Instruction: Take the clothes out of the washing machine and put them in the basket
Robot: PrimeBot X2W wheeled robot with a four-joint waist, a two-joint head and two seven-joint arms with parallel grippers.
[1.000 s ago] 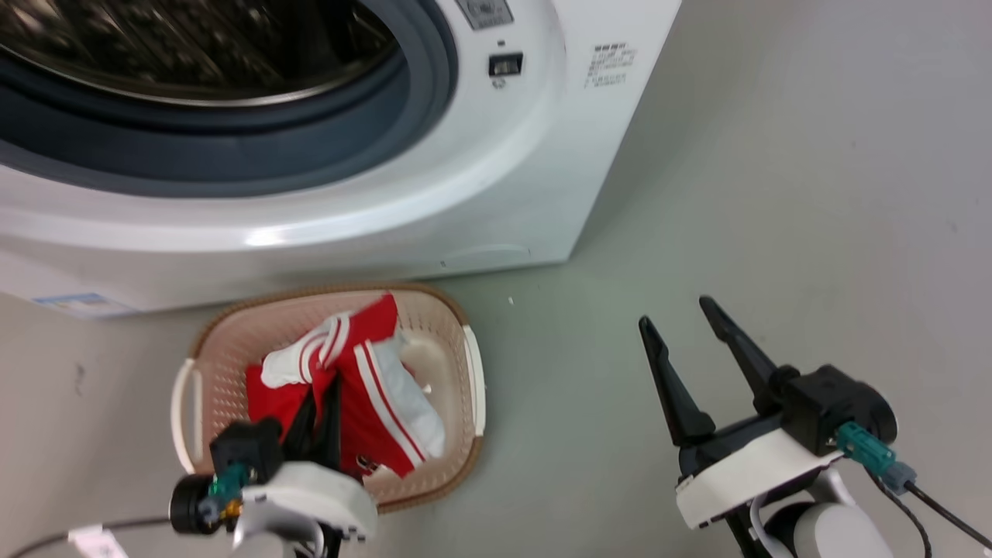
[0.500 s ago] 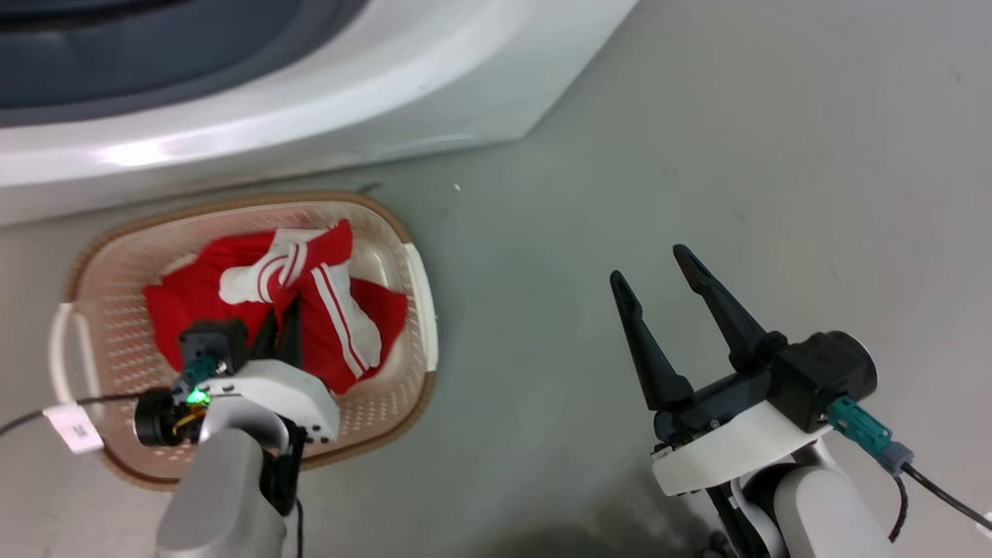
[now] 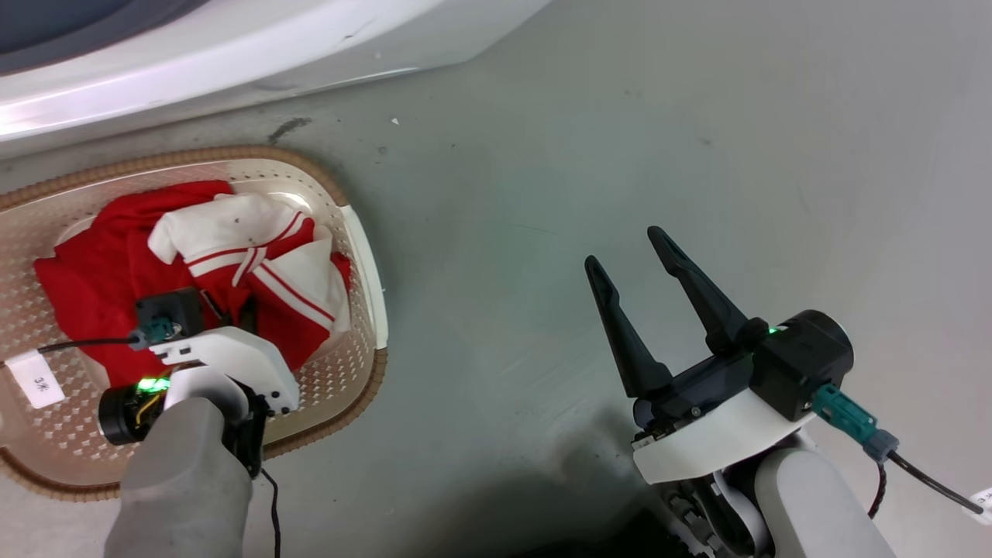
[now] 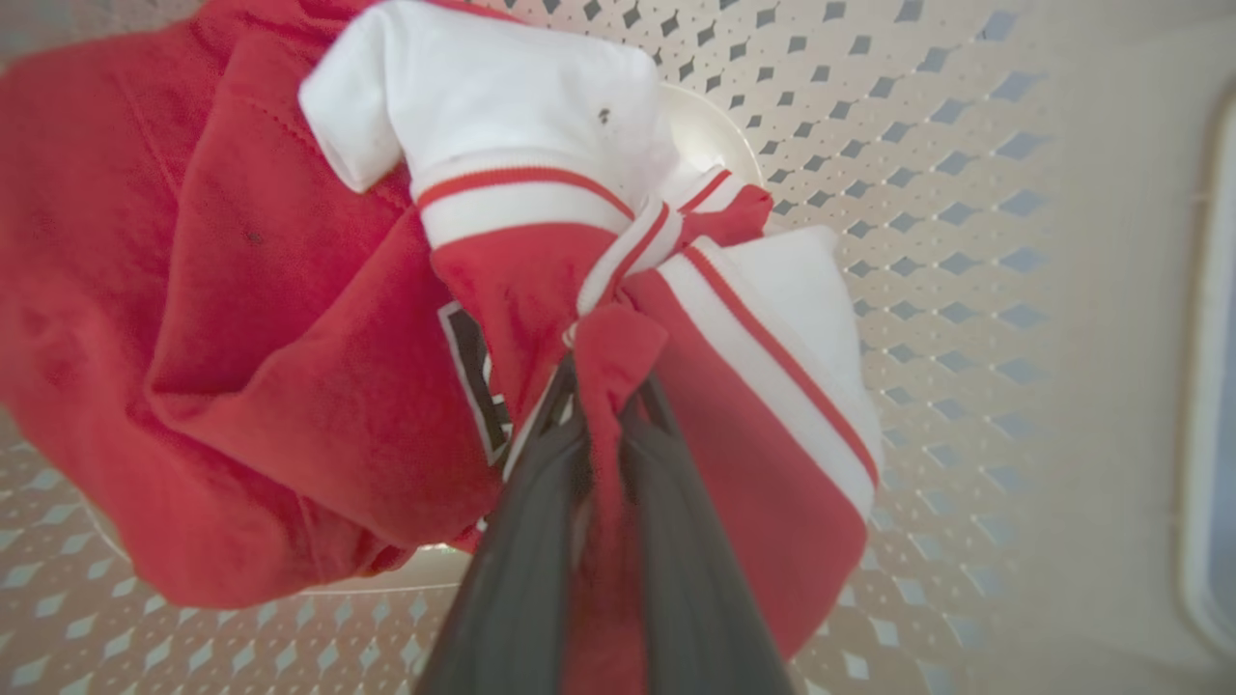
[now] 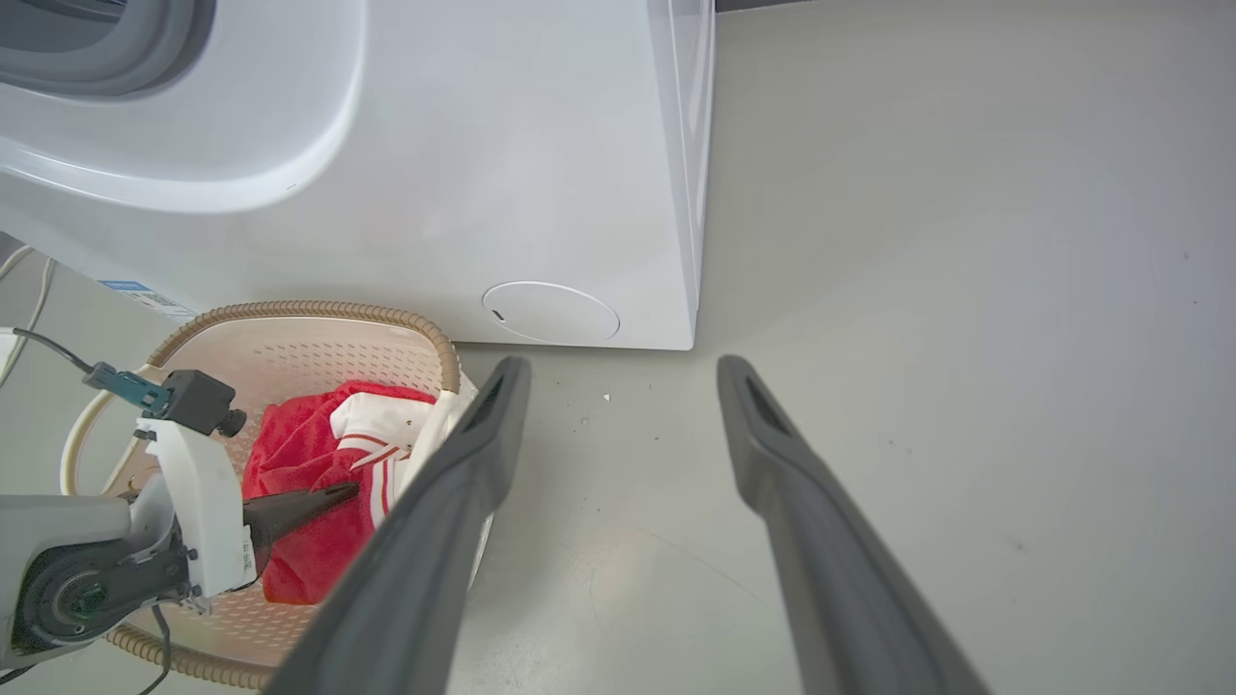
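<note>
The left tool (image 4: 606, 391) is down inside the basket (image 3: 364, 256), clenched on a fold of the striped garment (image 4: 541, 222). In the left wrist view a strip of red cloth runs between its two fingers (image 4: 521, 541), which press on it from both sides. Beyond the tips that garment bunches up, white trim and stripes uppermost, with a white panel falling to the tool's right. To the tool's left, partly under the striped one, the plain garment (image 3: 85, 287) lies crumpled on the basket's bottom. Both garments sit within the brown rim. Perforated wall shows to the right of the tool and beneath it. In the head view the left wrist covers the fingers, a green light glows on it, and a black cable with a white tag (image 3: 35, 380) leads off to its left.

The washer (image 5: 483, 145) stands just beyond the basket, ahead of both tools, with its white lower front and a sliver of grey gasket in sight.

Right of the basket is grey floor (image 3: 504, 194). Over it, well apart from the basket, hangs the right tool (image 3: 624, 248), released. Its fingers spread in a wide V with nothing between them, tips pointing toward the washer's right corner. In the right wrist view the basket sits to this tool's left, past its left finger.
</note>
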